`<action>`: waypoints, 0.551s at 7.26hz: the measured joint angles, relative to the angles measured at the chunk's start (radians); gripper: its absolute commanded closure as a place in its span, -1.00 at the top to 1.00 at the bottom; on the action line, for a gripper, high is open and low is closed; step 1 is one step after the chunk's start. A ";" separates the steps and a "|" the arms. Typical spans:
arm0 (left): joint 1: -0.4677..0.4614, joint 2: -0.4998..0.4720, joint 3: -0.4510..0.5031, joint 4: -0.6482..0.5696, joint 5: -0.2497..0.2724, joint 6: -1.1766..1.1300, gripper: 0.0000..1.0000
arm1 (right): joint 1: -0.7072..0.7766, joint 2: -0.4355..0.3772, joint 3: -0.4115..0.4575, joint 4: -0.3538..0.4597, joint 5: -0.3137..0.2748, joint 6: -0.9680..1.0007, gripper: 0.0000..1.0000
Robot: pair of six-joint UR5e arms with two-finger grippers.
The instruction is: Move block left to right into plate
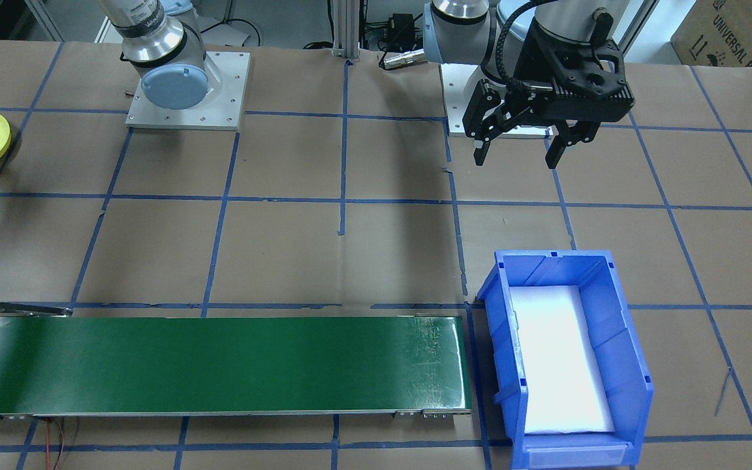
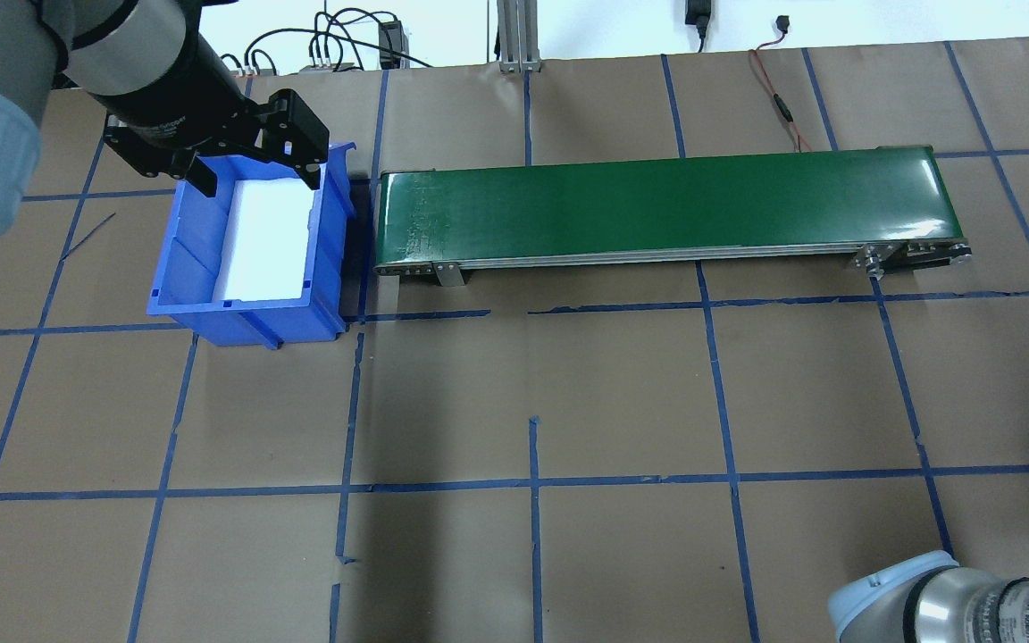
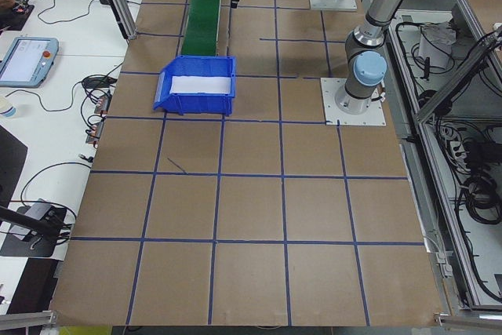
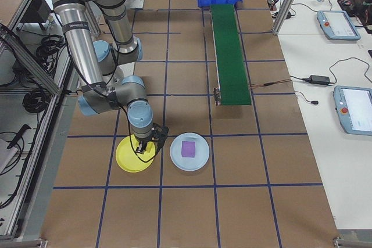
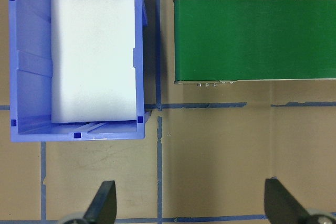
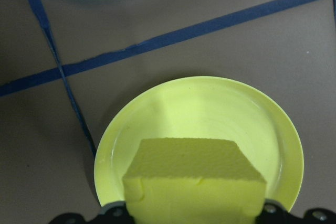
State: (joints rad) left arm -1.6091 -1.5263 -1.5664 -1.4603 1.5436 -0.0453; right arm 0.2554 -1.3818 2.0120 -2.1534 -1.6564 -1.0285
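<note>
Yellow block (image 6: pixel 195 182) held in right end effector (image 6: pixel 194 211), seemingly above plate (image 6: pixel 286 145); left end effector (image 1: pixel 523 147) spread open.

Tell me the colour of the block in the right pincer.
Yellow block, matching the plate; clearest in the right wrist view.

— What covers the work surface?
— Brown paper over the large table (image 3: pixel 251 209), ruled into squares by blue tape lines (image 2: pixel 532 483).
— And around that table?
— Beside its long edge in the exterior left view runs a white bench (image 3: pixel 55 60) with black cables and a grey tablet-like pendant (image 3: pixel 23 59). On the table's opposite side stands a metal frame rack (image 3: pixel 463 154) strung with cables.
</note>
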 measured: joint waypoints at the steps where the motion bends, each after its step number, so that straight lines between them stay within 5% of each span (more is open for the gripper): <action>1: 0.000 0.000 0.000 0.000 0.000 0.000 1.00 | -0.012 0.008 0.001 -0.002 0.001 -0.004 0.18; 2: 0.001 0.000 0.000 0.002 -0.001 0.000 1.00 | -0.017 0.012 0.001 -0.004 0.001 -0.006 0.42; 3: 0.002 0.000 0.000 0.005 -0.002 0.000 1.00 | -0.020 0.014 0.001 -0.005 0.001 -0.006 0.88; 4: 0.003 0.000 0.000 0.007 -0.003 -0.001 1.00 | -0.021 0.014 0.000 -0.004 0.002 -0.004 0.99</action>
State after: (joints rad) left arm -1.6063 -1.5263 -1.5665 -1.4537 1.5409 -0.0459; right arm 0.2339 -1.3674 2.0118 -2.1572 -1.6541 -1.0327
